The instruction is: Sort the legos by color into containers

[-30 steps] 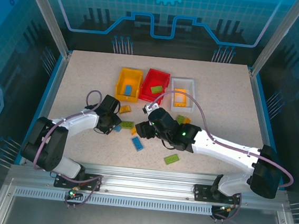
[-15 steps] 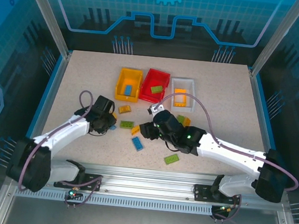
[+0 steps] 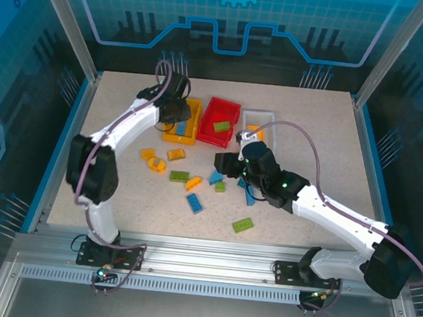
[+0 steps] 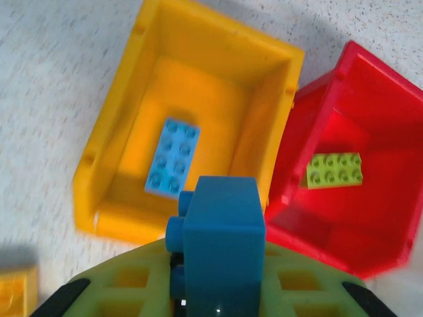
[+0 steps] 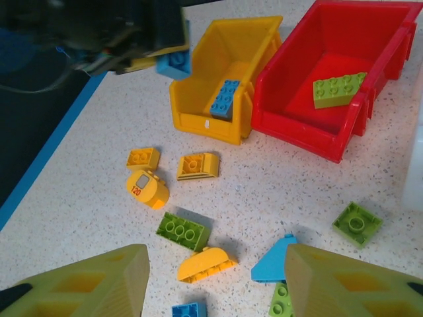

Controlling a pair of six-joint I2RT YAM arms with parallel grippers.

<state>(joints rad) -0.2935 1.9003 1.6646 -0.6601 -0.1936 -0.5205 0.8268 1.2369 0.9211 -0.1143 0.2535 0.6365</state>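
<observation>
My left gripper (image 4: pixel 220 277) is shut on a blue lego (image 4: pixel 221 244) and hangs over the near edge of the yellow-orange container (image 4: pixel 119 132), where it also stands from above (image 3: pixel 173 110). A light blue lego (image 4: pixel 173 156) lies inside that bin. The red container (image 4: pixel 396 165) beside it holds a green lego (image 4: pixel 334 170). The white container (image 3: pixel 271 123) stands to the right, partly behind my right arm. My right gripper (image 5: pixel 211 284) is open over loose legos, well above the table (image 3: pixel 222 162).
Loose legos lie mid-table: yellow pieces (image 5: pixel 143 158) (image 5: pixel 197 166), a yellow cylinder (image 5: pixel 147 189), a green brick (image 5: pixel 183 230), an orange curved piece (image 5: pixel 205 263), a blue slope (image 5: pixel 274 259). Nearer the front lie a blue brick (image 3: pixel 194 203) and a green one (image 3: pixel 242 224).
My left arm has swung from the loose pile up to the yellow-orange bin, carrying the blue lego. My right gripper has shifted right and back a little.
</observation>
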